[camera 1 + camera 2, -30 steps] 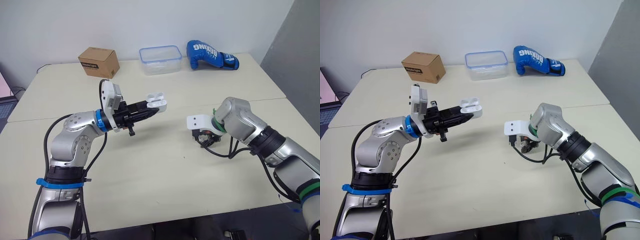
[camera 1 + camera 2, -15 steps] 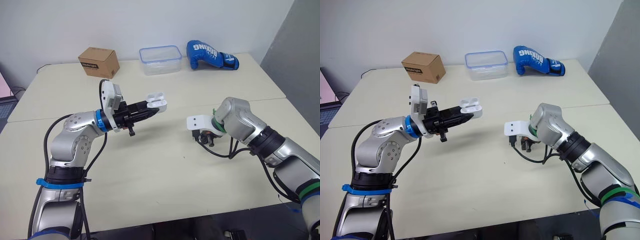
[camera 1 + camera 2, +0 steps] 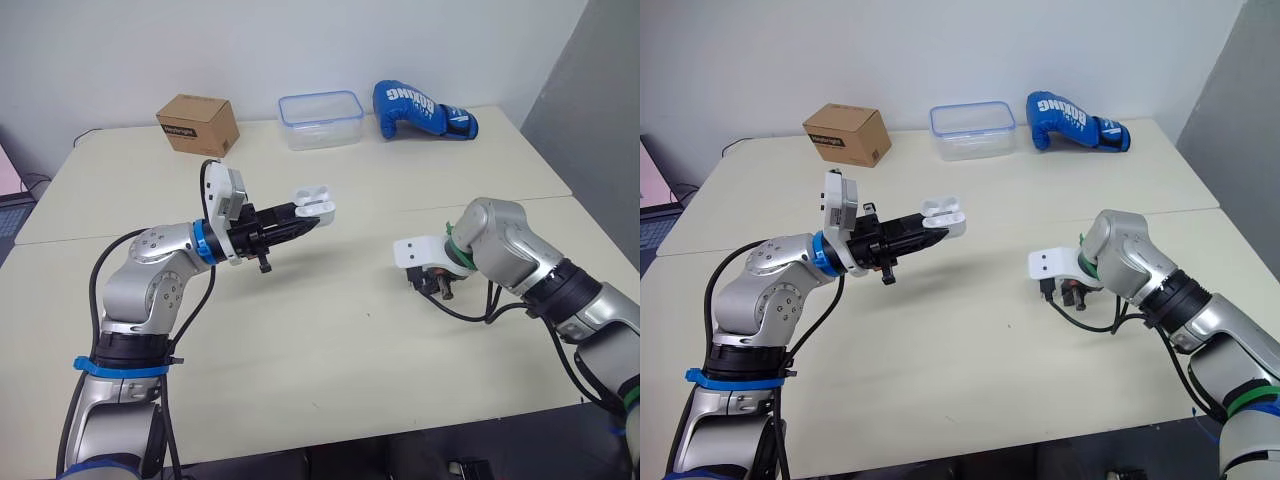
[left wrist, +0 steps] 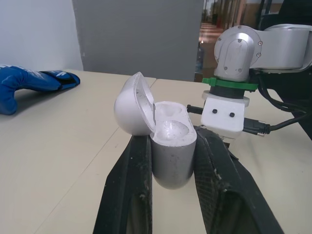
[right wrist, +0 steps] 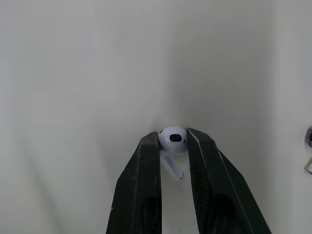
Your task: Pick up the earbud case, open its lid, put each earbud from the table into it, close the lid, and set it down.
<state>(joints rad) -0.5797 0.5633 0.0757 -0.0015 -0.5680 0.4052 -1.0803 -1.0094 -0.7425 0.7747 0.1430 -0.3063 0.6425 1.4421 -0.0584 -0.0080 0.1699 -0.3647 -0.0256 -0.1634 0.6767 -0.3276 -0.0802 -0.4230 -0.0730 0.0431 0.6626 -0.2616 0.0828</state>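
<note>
My left gripper is shut on the white earbud case, held above the table left of centre. The case stands upright between the two black fingers, its lid swung open and both sockets bare. My right gripper is shut on a white earbud, pinched at the fingertips with its stem hanging down toward the table surface. In the head views that gripper points down close over the table at the right, below a white wrist camera block.
Along the far edge of the table stand a brown cardboard box, a clear plastic container with a blue rim and a blue boxing glove. The table's right edge lies just past my right arm.
My right arm has shifted to the right and slightly toward me, carrying its gripper along low over the table. The left arm with the open case has stayed still.
</note>
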